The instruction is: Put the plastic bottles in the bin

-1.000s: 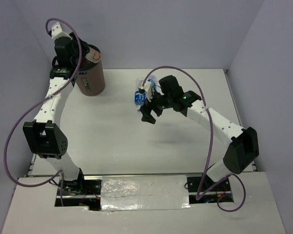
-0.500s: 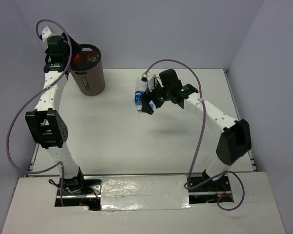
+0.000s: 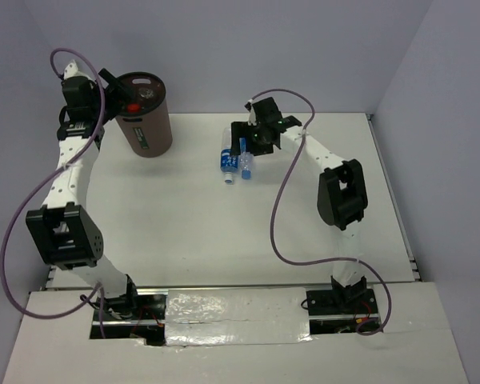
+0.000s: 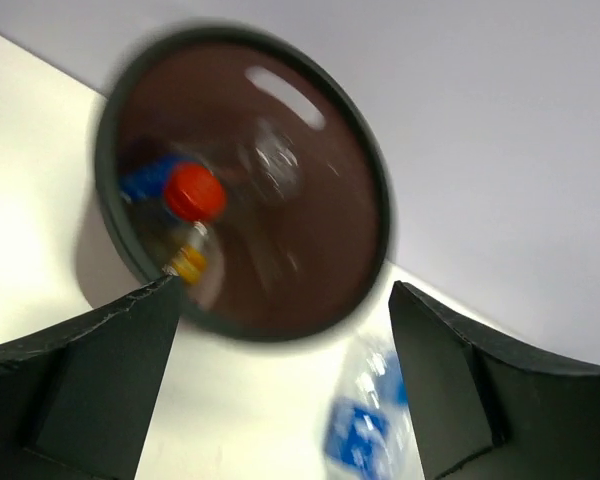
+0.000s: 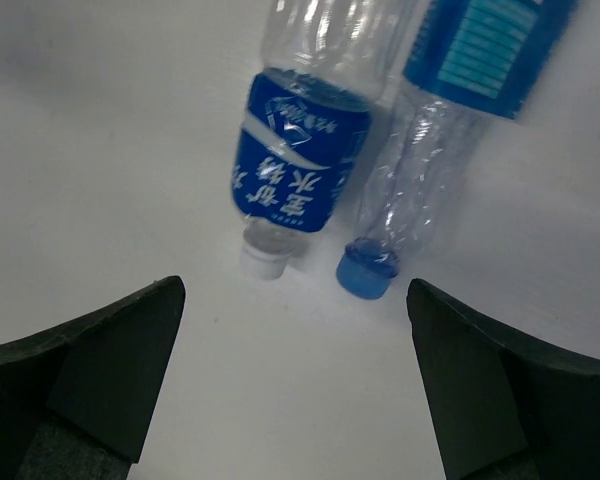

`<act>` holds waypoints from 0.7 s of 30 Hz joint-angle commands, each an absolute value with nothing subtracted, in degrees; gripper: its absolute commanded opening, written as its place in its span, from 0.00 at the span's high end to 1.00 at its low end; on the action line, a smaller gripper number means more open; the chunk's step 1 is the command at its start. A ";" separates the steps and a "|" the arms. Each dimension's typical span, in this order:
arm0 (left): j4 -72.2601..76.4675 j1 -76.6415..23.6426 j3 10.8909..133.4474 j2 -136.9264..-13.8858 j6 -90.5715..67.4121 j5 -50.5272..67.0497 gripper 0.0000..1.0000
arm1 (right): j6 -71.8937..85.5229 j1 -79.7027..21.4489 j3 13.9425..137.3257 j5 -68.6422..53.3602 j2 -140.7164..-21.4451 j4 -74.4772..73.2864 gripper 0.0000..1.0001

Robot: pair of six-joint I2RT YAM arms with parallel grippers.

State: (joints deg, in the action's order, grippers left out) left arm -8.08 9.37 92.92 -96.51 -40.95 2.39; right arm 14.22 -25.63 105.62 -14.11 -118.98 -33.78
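Observation:
The brown bin (image 3: 149, 134) stands at the back left. Inside the bin (image 4: 310, 270) lie a red-capped bottle (image 4: 193, 192), a yellow-capped bottle (image 4: 188, 262) and something blue (image 4: 145, 178). The red cap (image 3: 132, 106) also shows from above. My left gripper (image 3: 112, 82) hangs open and empty at the bin's left rim (image 4: 282, 290). Two blue-labelled bottles lie side by side on the table: one white-capped (image 5: 298, 165) (image 3: 226, 162), one blue-capped (image 5: 420, 160) (image 3: 245, 166). My right gripper (image 3: 245, 140) hovers open just off their capped ends, touching neither (image 5: 295, 290). A blurred blue-labelled bottle (image 4: 365, 430) shows outside the bin's rim.
The white table (image 3: 224, 240) is walled at the back and on both sides. The bin sits close to the back left corner. A purple cable (image 3: 284, 200) loops off the right arm above the table.
My left gripper opened and pulled back left off the bin; the red-capped bottle it held now lies inside. My right arm swung toward the back wall, uncovering both table bottles.

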 commanded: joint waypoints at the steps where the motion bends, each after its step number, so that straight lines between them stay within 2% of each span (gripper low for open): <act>1: -2.47 9.23 88.35 -88.08 -40.61 15.52 0.03 | 20.04 -24.88 110.03 -6.69 -122.51 -34.80 0.00; 10: -1.67 8.70 68.68 -71.38 -42.09 28.99 0.02 | 21.36 -22.24 115.13 -0.53 -131.57 -35.07 0.02; 17: 1.56 5.10 55.04 -60.57 -47.19 30.06 0.02 | 21.53 -21.88 118.30 -2.28 -136.84 -33.75 0.14; 21: 5.71 0.45 49.23 -59.41 -51.58 27.79 0.02 | 21.62 -21.80 119.62 -1.85 -138.60 -33.66 0.17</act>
